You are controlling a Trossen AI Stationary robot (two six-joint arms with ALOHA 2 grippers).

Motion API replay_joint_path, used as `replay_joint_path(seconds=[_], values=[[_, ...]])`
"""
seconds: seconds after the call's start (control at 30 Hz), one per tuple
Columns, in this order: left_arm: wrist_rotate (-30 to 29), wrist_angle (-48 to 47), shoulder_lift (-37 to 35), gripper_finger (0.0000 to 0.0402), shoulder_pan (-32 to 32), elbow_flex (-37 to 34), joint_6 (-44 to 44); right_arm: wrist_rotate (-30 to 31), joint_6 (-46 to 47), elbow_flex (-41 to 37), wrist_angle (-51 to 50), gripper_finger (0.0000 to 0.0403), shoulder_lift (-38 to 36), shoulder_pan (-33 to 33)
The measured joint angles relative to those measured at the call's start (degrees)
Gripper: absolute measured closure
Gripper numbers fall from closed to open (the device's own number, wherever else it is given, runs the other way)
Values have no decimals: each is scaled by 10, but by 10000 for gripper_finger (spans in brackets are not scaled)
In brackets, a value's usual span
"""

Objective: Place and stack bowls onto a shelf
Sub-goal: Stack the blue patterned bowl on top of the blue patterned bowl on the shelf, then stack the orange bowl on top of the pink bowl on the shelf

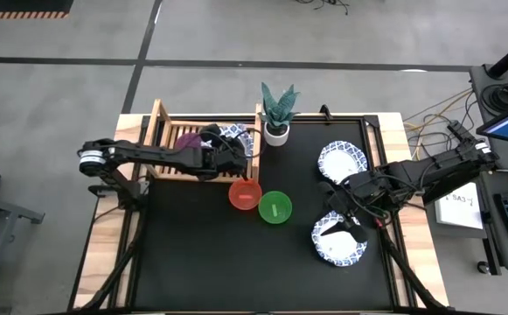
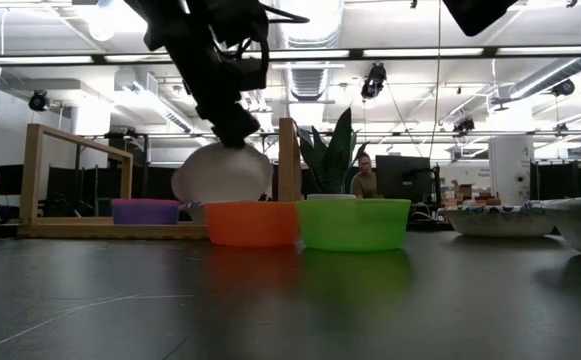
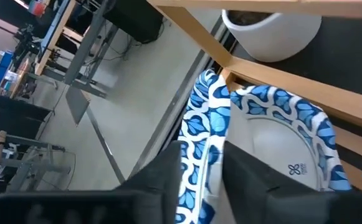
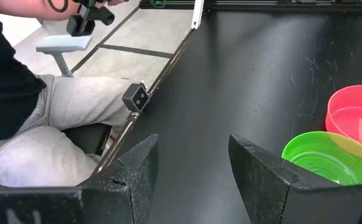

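The wooden shelf stands at the table's far left with a magenta bowl on its slats. My left gripper is shut on a white bowl with a blue patterned rim, held tilted over the shelf's right half. A red bowl and a green bowl sit side by side on the black mat. Two more patterned bowls rest on the mat at the right. My right gripper hovers open above the mat beside the nearer one. My left gripper pinches the patterned bowl's rim, one finger inside the bowl and one outside. The fingers come from the table's left, slanting down. The bowl hangs tilted, its underside toward the near edge. I cannot tell whether its lower edge touches the shelf.
A white plant pot stands just right of the shelf's right rail. A seated person is beside the table's edge in the right wrist view. Bare black mat lies at the near left.
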Motion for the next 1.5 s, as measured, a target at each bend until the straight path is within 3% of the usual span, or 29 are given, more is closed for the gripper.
replay_joint_path(seconds=[0.27,0.5,0.67,0.83,0.97,1.1,1.23,1.5], values=[[78,-11,-7,211,-4,3,-45,0,9,0,-2,220,0,0],[165,-132,-8,170,-12,56,-108,0,14,0,-3,220,0,0],[181,-207,-9,167,-48,98,-147,0,20,-5,-1,220,0,5],[262,-220,-9,173,-113,118,-172,4,43,-25,15,220,0,27],[308,-198,-9,180,-181,111,-171,44,55,-43,34,220,0,63],[311,-158,-8,187,-246,102,-193,89,66,-66,67,220,0,102],[304,-91,5,193,-289,99,-211,92,70,-90,127,220,1,132],[290,-38,88,206,-285,100,-172,108,60,-122,194,220,0,157]])
